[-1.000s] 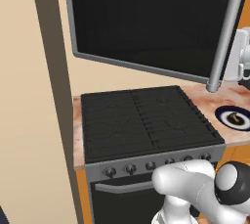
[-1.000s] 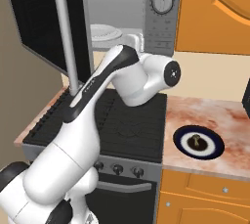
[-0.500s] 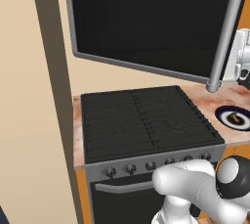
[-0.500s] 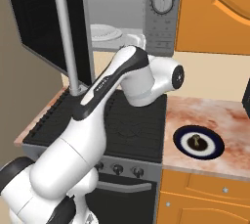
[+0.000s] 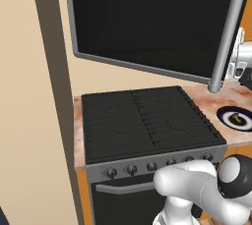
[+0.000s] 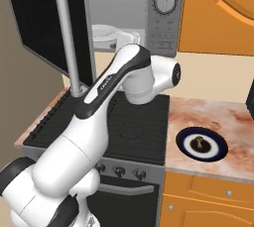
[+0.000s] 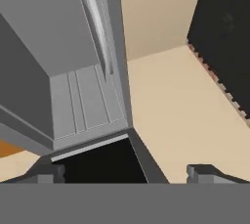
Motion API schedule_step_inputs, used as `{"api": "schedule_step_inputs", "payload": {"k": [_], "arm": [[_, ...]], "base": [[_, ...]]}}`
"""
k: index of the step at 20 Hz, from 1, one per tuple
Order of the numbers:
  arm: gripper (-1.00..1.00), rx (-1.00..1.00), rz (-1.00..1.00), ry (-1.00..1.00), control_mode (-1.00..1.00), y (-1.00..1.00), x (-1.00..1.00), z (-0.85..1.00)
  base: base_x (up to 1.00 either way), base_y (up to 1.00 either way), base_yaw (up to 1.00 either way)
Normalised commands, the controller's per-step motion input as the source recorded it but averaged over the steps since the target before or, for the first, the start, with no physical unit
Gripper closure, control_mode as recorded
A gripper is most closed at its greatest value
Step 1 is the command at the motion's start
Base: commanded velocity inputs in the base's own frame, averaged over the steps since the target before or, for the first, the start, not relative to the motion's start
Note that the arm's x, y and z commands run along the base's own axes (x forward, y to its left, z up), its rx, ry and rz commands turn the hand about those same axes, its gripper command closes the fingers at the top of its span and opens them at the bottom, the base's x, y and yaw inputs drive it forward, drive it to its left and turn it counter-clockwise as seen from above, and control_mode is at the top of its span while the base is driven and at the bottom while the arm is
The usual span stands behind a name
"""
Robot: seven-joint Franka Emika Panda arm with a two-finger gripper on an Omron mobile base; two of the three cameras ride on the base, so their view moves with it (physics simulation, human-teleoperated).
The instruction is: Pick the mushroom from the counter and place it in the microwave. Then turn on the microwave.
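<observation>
The mushroom (image 6: 198,141) (image 5: 237,117) is small and brown and sits in a dark-rimmed round dish (image 6: 215,150) on the pinkish counter (image 6: 218,114), right of the stove. The microwave (image 6: 163,18) hangs above with its dark glass door (image 5: 147,27) swung wide open; a white plate (image 6: 105,33) lies inside. My gripper (image 7: 126,175) is up by the microwave's lower corner, far above and left of the mushroom. Its fingertips (image 7: 49,172) stand wide apart and open, with nothing between them.
A black stove top (image 5: 142,121) with grates lies under the open door, with a row of knobs (image 6: 119,170) on the oven front. The door's long grey handle (image 6: 67,32) hangs down in front of the arm. An orange wall cabinet (image 6: 218,13) is right of the microwave.
The arm's elbow and wrist have swung slightly to the right near the microwave opening. The jaws have stayed open, and the mushroom and dish have not moved.
</observation>
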Motion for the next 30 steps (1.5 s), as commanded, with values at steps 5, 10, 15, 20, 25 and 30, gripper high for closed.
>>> {"api": "schedule_step_inputs", "payload": {"k": [5,10,15,20,25,30], "arm": [[-1.0,0.01,0.13,-0.01,-1.0,0.4,-0.34,0.12],[-1.0,0.0,0.13,-0.04,-1.0,0.48,-0.69,0.11],[-1.0,0.0,0.13,-0.03,-1.0,0.48,-0.78,0.04],[-1.0,0.01,0.12,0.0,-1.0,0.53,-0.66,0.0],[-1.0,0.03,0.13,0.0,-1.0,0.56,-0.59,0.01],[-1.0,0.02,0.1,0.0,-1.0,0.71,-0.49,0.06]], "base": [[0.0,0.0,0.0],[0.0,0.0,0.0],[0.0,0.0,0.0],[0.0,0.0,0.0],[0.0,0.0,0.0],[0.0,0.0,0.0]]}}
